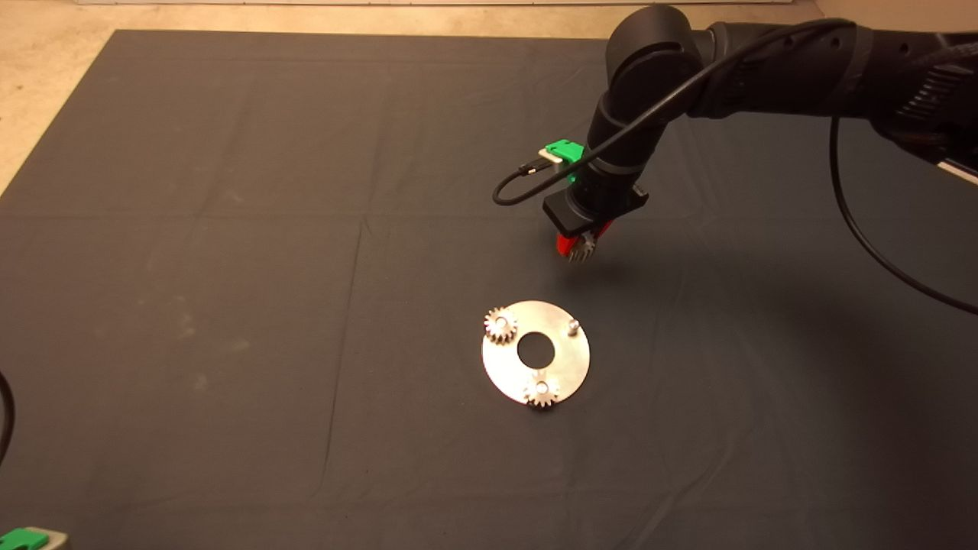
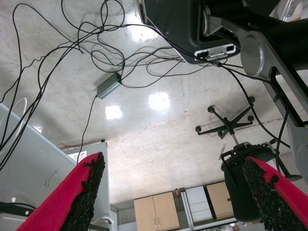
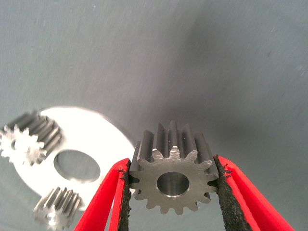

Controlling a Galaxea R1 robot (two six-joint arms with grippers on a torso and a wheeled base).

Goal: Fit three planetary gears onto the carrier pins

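Note:
The shiny round disc point(image 1: 569, 363) lies on the mat near the middle. Two planetary gears sit on its carrier pins: one point(image 1: 500, 325) at the left rim, one point(image 1: 541, 391) at the near rim. A third pin point(image 1: 573, 326) at the right stands bare. My right gripper point(image 1: 582, 247) hovers above the mat just beyond the disc, shut on a third gear point(image 3: 172, 175) held between its black pads. The right wrist view also shows the disc point(image 3: 103, 139) and its two seated gears point(image 3: 29, 139) point(image 3: 58, 206). My left gripper point(image 2: 173, 192) is parked at the head view's lower left corner, open.
The dark mat point(image 1: 229, 267) covers the table, with pale floor beyond its far edge. A black cable point(image 1: 863, 221) loops under the right arm. In the left wrist view I see floor, cables point(image 2: 96, 53), a chair base point(image 2: 231, 120) and cabinets.

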